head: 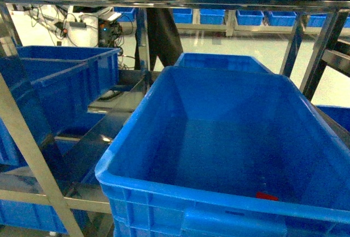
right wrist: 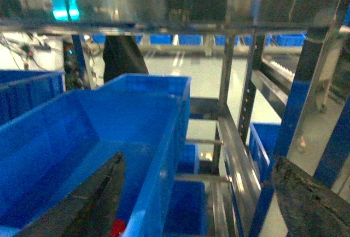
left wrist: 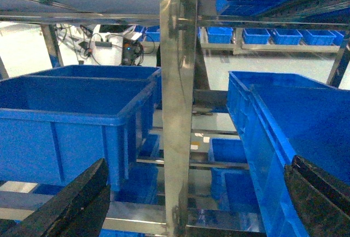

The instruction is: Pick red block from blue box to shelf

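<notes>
Left tool (left wrist: 191,204) and right tool (right wrist: 202,204) both spread wide, grasping nothing. Steel shelf (left wrist: 176,111) carries blue crates; pale floor and further crates beyond. Red block (head: 267,196), small and glossy, lies at the blue box (head: 164,138) floor's near right.
</notes>
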`<state>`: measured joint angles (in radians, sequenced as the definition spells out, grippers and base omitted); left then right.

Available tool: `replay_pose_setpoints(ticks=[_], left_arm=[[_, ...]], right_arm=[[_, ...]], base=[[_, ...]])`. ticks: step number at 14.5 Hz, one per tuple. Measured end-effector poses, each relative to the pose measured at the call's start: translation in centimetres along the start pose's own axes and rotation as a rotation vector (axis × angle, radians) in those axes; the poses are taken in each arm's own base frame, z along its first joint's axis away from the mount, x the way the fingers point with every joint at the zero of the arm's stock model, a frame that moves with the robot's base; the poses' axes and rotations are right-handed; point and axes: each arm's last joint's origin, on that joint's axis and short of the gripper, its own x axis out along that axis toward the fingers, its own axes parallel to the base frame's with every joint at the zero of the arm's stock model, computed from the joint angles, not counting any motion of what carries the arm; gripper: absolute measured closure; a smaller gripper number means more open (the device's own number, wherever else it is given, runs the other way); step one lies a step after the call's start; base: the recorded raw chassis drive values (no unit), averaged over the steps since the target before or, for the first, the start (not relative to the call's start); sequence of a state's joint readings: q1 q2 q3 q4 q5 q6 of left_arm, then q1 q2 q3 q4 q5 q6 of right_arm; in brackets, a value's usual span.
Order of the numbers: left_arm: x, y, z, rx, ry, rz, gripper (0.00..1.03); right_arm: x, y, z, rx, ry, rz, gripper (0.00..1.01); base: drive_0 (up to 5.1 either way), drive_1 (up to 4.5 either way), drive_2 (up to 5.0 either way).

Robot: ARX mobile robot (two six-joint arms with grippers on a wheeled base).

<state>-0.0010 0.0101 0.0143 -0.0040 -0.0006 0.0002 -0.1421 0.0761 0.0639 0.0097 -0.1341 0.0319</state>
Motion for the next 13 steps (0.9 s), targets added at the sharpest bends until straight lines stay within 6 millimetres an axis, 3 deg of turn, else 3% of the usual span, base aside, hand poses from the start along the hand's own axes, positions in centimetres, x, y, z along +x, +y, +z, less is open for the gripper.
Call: replay_pose_setpoints(ticks=[2, 6, 13], left_arm=[[0.0, 0.0, 0.0, 0.000, 0.000, 0.000, 0.05], [0.0, 0.0, 0.0, 0.000, 0.000, 0.000, 0.05], [0.0, 0.0, 0.0, 0.000, 0.000, 0.000, 0.05]], right_arm=[[-0.1, 1.1, -0.2, -0.019, -0.002, 0.037, 0.50], [-0.1, 1.0, -1.3, -0.025, -0.011, 0.008, 0.99], [-0.1, 1.0, -1.3, -0.029, -0.008, 0.008, 0.99]], base=[[0.0, 0.00, 0.0], [0.0, 0.00, 0.0], [0.0, 0.00, 0.0]])
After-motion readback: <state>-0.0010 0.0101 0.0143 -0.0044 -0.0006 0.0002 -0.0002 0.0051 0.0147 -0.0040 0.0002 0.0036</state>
